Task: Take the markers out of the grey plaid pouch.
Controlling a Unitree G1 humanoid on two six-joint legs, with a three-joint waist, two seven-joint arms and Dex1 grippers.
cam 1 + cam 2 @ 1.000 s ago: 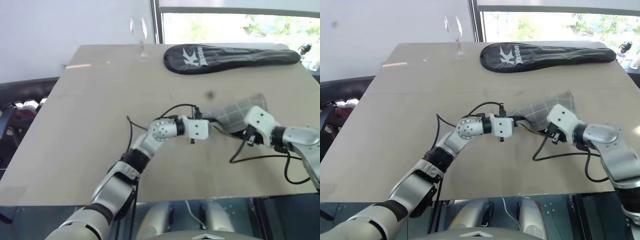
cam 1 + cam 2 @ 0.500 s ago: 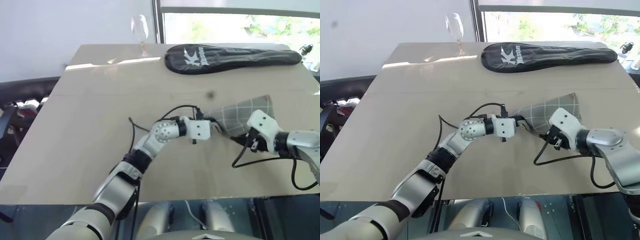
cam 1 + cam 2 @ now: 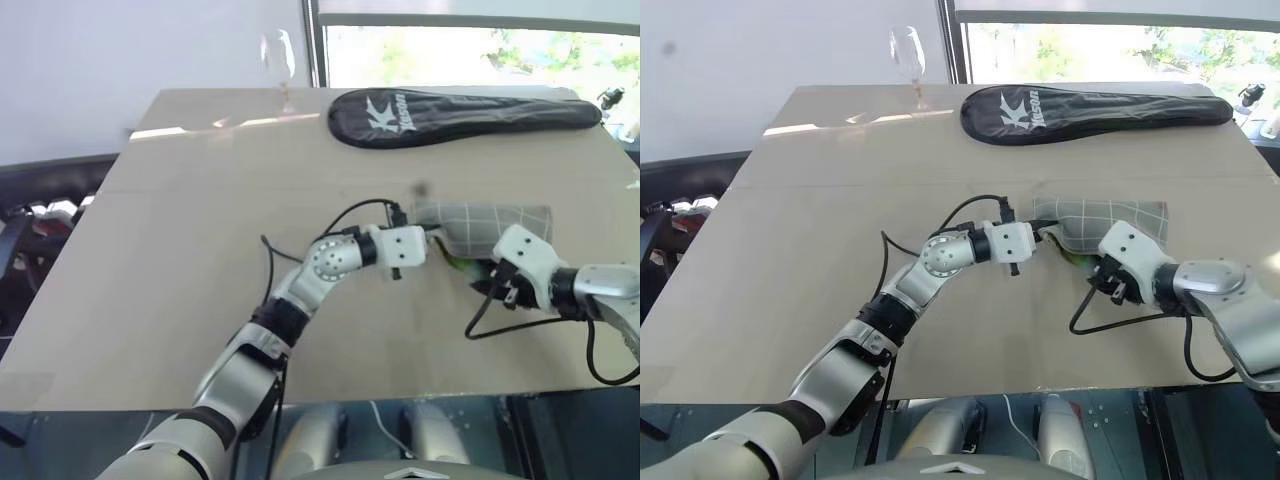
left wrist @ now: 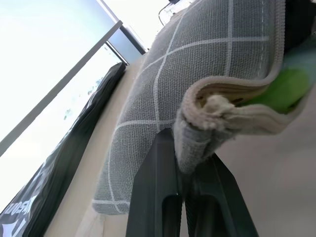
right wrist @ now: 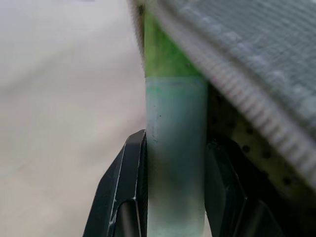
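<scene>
Left fingers (image 4: pixel 190 187) pinching woven grid-lined pouch (image 4: pixel 207 64), right fingers (image 5: pixel 175 197) clamping smooth cylindrical green highlighter (image 5: pixel 175 148)

- The small grey plaid pouch (image 4: pixel 207 79) is woven cloth, matt and coarse, with white grid lines, a ribbed edge and a yellowish lining.
- The thick light green highlighter (image 5: pixel 175 148) looks like smooth plastic, its cap frosted and translucent.
- The long black racket cover (image 3: pixel 1090 104) is smooth fabric with a slight sheen.
- The pale beige table (image 3: pixel 820 240) has a smooth, matt top with faint glare.
- The stemmed wine glass (image 3: pixel 907 60) is clear, glossy glass.
- The black fingers (image 5: pixel 128 192) are smooth hard plastic.
</scene>
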